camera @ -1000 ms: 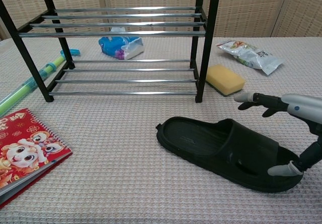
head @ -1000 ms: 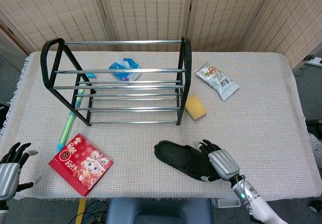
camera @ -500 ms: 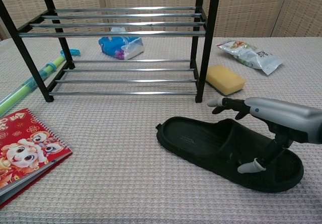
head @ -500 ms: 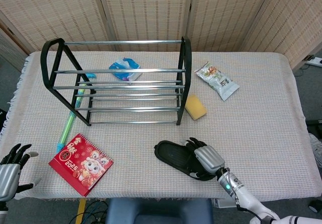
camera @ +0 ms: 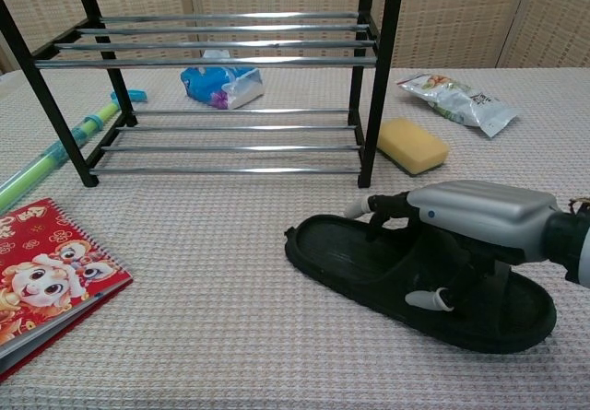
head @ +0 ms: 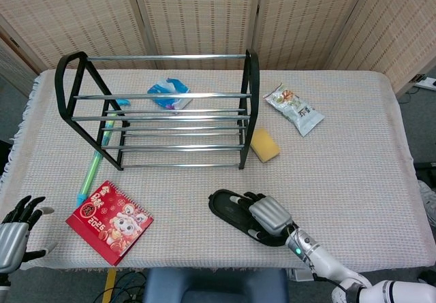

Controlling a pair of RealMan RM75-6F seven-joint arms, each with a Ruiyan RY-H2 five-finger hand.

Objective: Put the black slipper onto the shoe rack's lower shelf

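Note:
The black slipper (head: 228, 208) (camera: 350, 263) lies flat on the cloth near the table's front edge, right of centre. My right hand (head: 269, 216) (camera: 470, 221) lies across its strap: fingers reach over the far side, the thumb sits against the near side, and the slipper stays on the table. The black and chrome shoe rack (head: 180, 156) stands behind it to the left, its lower shelf (camera: 230, 147) bare. My left hand (head: 13, 231) hangs at the front left corner with its fingers apart and nothing in it.
A yellow sponge (head: 264, 145) (camera: 412, 145) lies by the rack's right leg, between rack and slipper. A snack pack (head: 294, 109) is further back right. A red calendar (head: 109, 221) and a green tube (head: 90, 170) lie front left; a blue packet (head: 169, 93) sits behind the rack.
My right hand has moved left from the slipper's toe end until it covers the strap, with its fingers lowered around it. The slipper and my left hand have hardly moved.

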